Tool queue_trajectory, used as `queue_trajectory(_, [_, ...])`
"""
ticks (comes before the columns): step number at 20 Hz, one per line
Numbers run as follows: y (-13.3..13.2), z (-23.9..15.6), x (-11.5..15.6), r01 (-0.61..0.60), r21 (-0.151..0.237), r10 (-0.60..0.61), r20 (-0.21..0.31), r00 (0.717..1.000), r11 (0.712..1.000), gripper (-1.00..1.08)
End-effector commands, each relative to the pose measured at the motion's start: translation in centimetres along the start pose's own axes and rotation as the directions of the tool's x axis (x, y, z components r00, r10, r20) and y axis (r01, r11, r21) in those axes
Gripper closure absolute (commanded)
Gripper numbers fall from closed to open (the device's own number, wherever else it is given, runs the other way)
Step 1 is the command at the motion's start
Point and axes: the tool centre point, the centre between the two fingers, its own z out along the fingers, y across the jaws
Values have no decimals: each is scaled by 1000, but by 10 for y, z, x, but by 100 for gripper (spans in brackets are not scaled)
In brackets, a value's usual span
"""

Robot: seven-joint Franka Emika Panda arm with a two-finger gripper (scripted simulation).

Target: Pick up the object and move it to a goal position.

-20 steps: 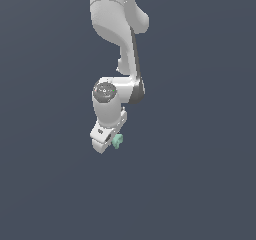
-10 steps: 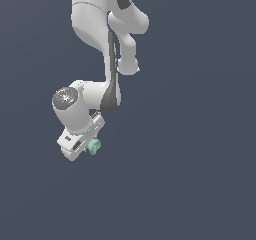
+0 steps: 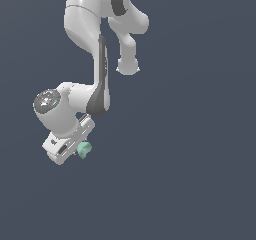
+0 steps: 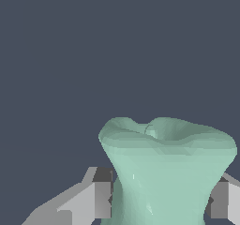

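Since a second ago, the arm (image 3: 100,79) has swung toward the exterior view's left, and the end effector (image 3: 80,150) with its load has gone with it, from near the middle of the picture to the lower left. Half a second ago it was already most of the way there. At the start the wrist hung nearly straight down; now it is tilted, and the round wrist joint (image 3: 47,102) faces the camera.

The object (image 3: 83,149), a small mint-green pinched lump, sits at the tip of the white end effector, sticking out on the side toward the exterior view's right. In the wrist view the object (image 4: 166,172) fills the space between the two grey fingers (image 4: 101,193), which press on its narrow waist from either side, so the end effector is clamped on it. Its flared, lobed end points away from the camera. Plain dark grey lies all around it
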Motion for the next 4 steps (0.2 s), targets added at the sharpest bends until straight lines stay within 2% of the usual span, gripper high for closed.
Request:
queue_trajectory(1, [4, -1, -2, 1, 0, -1, 0, 1000, 1000, 108])
queue_trajectory(4, [5, -1, -3, 1, 0, -1, 0, 1000, 1000, 108])
